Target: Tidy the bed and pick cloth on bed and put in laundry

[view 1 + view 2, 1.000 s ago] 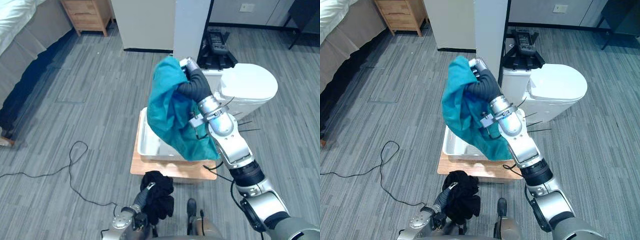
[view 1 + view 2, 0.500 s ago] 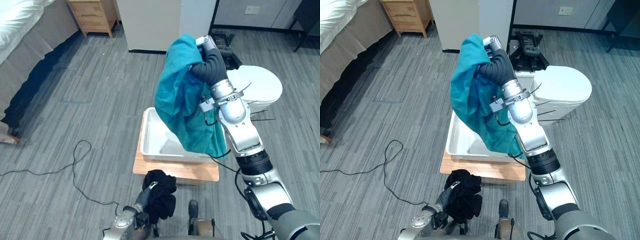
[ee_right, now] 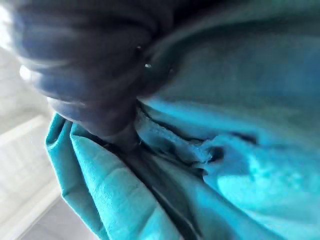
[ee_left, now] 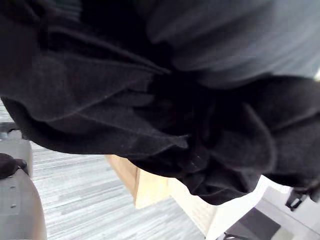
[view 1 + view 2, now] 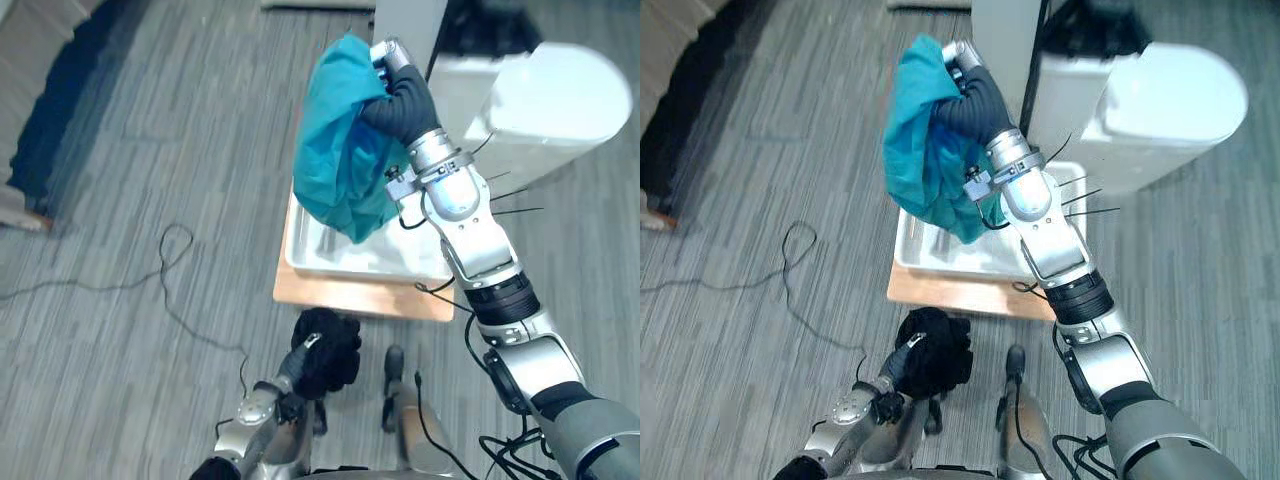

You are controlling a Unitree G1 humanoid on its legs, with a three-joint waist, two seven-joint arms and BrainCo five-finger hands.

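My right hand (image 5: 397,95) is shut on a bunched teal cloth (image 5: 335,150), holding it up by its top. The cloth hangs over the far left part of a white tray (image 5: 400,272), its lowest fold reaching down to the tray. The right wrist view shows teal folds (image 3: 240,170) pressed close against the hand's dark cover (image 3: 75,60). Low in front of me, my left hand (image 5: 300,360) is shut on a crumpled black cloth (image 5: 330,350), near the tray's front edge. The same black cloth (image 4: 125,100) shows bunched in the left wrist view.
The tray rests on a low wooden board (image 5: 340,298) on the grey plank floor. A large white rounded appliance (image 5: 545,95) stands just right of the tray. The bed's dark side (image 5: 40,110) runs along the far left.
The whole view has shifted down and closer. My right hand still holds the teal cloth, whose hem now hangs over the tray's far left instead of its near right corner.
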